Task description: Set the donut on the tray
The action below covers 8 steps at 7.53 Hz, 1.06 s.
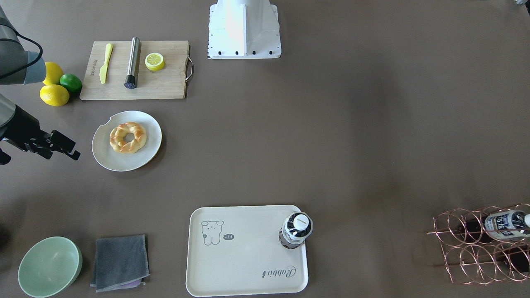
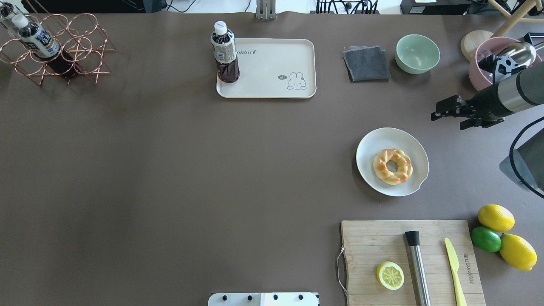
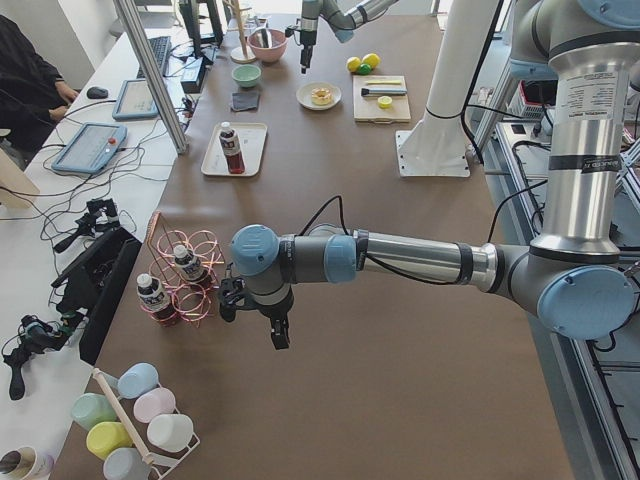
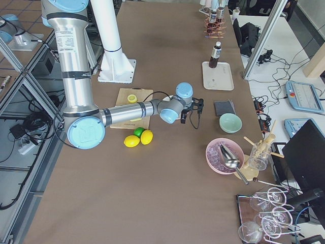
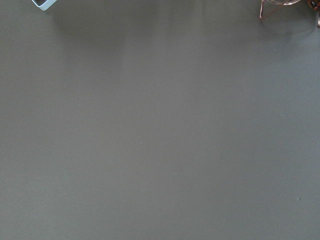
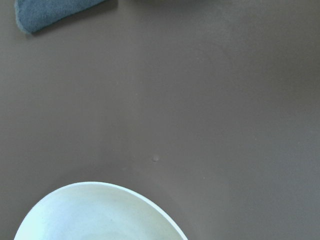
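The donut (image 1: 128, 137), a golden twisted ring, lies on a round off-white notched plate (image 1: 103, 159); it also shows in the overhead view (image 2: 392, 166). The cream tray (image 1: 248, 256) with the bear drawing sits far from it (image 2: 272, 72), with an upright dark drink bottle (image 1: 296, 229) on one corner. My right gripper (image 1: 75, 150) is open and empty, hovering beside the plate, apart from the donut (image 2: 437, 111). My left gripper (image 3: 258, 312) shows only in the exterior left view, above bare table near the wire rack; I cannot tell whether it is open.
A wooden cutting board (image 1: 165, 82) holds a halved lemon (image 1: 154, 61), a yellow knife and a metal cylinder. Two lemons and a lime (image 1: 71, 82) lie beside it. A green bowl (image 1: 49, 266), grey cloth (image 1: 120, 261), pink bowl (image 2: 484, 63) and copper bottle rack (image 1: 484, 244) stand around.
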Motion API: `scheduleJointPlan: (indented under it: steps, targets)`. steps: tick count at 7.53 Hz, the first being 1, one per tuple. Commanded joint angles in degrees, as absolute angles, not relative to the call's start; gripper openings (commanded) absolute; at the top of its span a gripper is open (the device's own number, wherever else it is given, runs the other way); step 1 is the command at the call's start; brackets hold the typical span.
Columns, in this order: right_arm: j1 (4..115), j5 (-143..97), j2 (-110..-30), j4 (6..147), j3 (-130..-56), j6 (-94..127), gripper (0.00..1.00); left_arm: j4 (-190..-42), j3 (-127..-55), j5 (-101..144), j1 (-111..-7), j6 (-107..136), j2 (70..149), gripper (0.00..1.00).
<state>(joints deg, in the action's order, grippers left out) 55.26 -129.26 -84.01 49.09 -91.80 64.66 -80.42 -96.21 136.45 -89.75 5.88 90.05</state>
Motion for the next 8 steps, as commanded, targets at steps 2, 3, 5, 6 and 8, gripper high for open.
scheduleJointPlan:
  steps: [2,3,5,6,8]
  targets:
    - [51.07,-128.67,-85.24,48.96,-91.67,64.69,1.0,-80.42,-96.24,136.49,-89.65,6.06,90.09,0.98]
    - [49.67,-128.41,-85.69,49.04,-91.67,64.69,1.0,-80.51,-96.33,136.41,-89.74,6.06,90.17,0.98]
    - [47.82,-125.08,-86.57,49.04,-91.67,64.6,0.99,-80.42,-96.59,136.41,-89.74,6.06,90.09,0.98]
    - [47.9,-124.72,-86.66,49.04,-91.76,64.6,0.93,-80.42,-96.59,136.32,-89.82,6.06,90.0,0.98]
    - [47.9,-124.63,-87.45,48.78,-92.11,64.6,0.15,-80.42,-96.42,136.32,-89.82,5.89,89.91,0.98]
